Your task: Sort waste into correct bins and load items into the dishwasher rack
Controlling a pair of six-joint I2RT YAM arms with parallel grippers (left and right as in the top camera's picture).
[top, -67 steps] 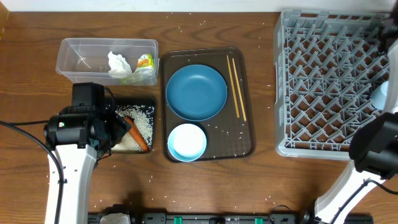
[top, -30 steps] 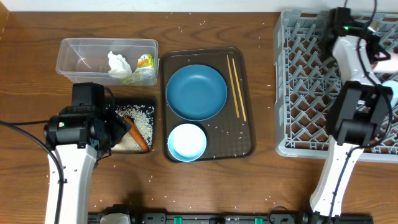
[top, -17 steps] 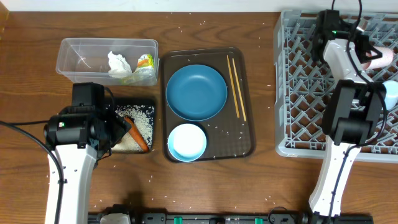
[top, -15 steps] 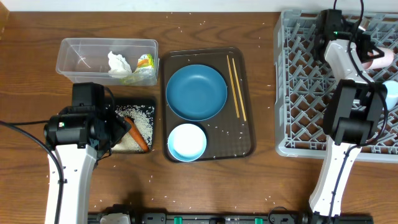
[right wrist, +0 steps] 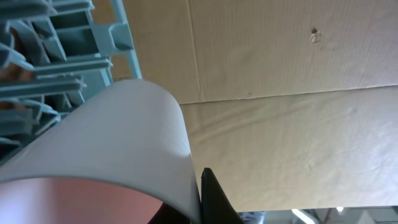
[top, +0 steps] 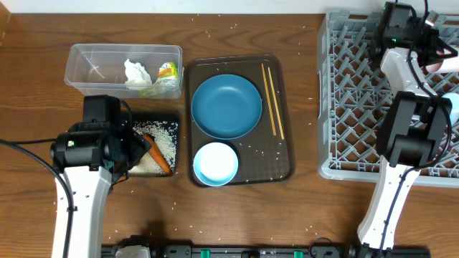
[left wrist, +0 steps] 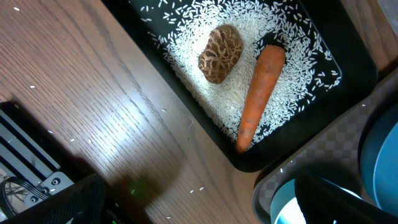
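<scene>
My left gripper (left wrist: 199, 211) hangs open and empty just off the near corner of the black tray (left wrist: 180, 118), where the carrot (left wrist: 258, 93) and brown lump (left wrist: 221, 53) lie on rice (left wrist: 292, 37). My right gripper (top: 430, 51) is over the back right of the grey rack (top: 351, 93), shut on the rim of the white cup (right wrist: 112, 137); one black finger (right wrist: 210, 196) presses its wall. A light blue cup (top: 450, 104) sits in the rack nearby. The blue plate (top: 226, 106), bowl (top: 215, 163) and chopsticks (top: 272, 100) lie on the brown tray (top: 283, 154).
The clear tub (top: 79, 61) at back left holds the tissue (top: 136, 72) and the wrapper (top: 167, 72). Stray rice grains are scattered over the wooden table and the brown tray. Beyond the rack's far edge, the right wrist view shows cardboard.
The right arm swung in over the rack with the white cup and has shifted a little toward the back right corner. The left arm has not moved.
</scene>
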